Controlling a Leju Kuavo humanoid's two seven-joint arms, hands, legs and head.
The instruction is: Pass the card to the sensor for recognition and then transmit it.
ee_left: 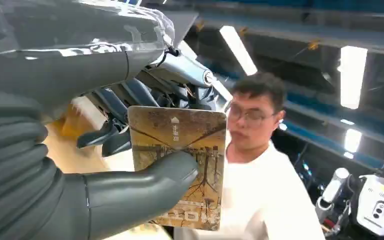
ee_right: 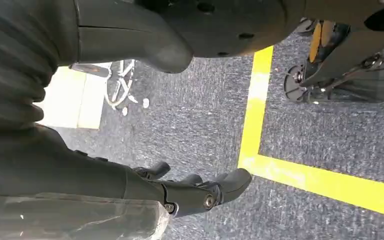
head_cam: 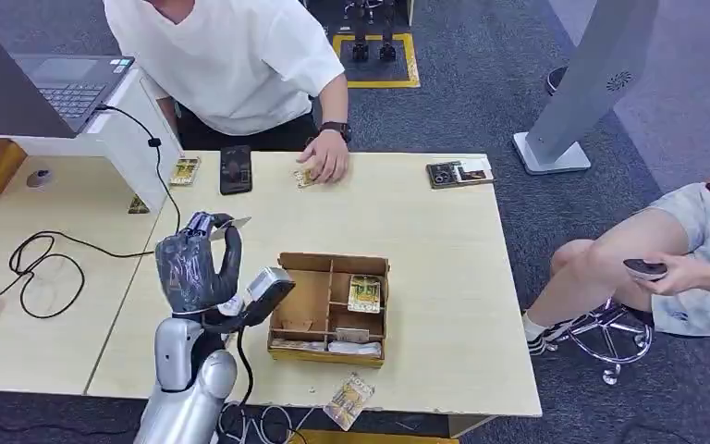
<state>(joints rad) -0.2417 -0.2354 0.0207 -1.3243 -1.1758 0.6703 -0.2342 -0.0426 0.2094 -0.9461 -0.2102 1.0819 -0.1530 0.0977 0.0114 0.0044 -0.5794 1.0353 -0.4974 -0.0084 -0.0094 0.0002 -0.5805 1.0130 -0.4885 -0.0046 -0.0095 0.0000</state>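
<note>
- Overhead, the left hand [head_cam: 196, 264] is pinching a card [ee_left: 180, 165] between thumb and fingers, raised above the table [head_cam: 444, 277]; its printed writing is too blurred to read.
- Beside it, a divided wooden box [head_cam: 330, 308] is holding another card [head_cam: 364, 293].
- Below, the right hand [ee_right: 200, 192] is hanging over grey carpet [ee_right: 205, 125], fingers apart, holding nothing.

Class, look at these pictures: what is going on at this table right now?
The robot's left hand holds a card raised above the table, thumb pressed on its face. A compartmented box with more cards sits beside it. A person in white across the table rests a hand on another card. The right hand hangs over the floor, holding nothing.
</note>
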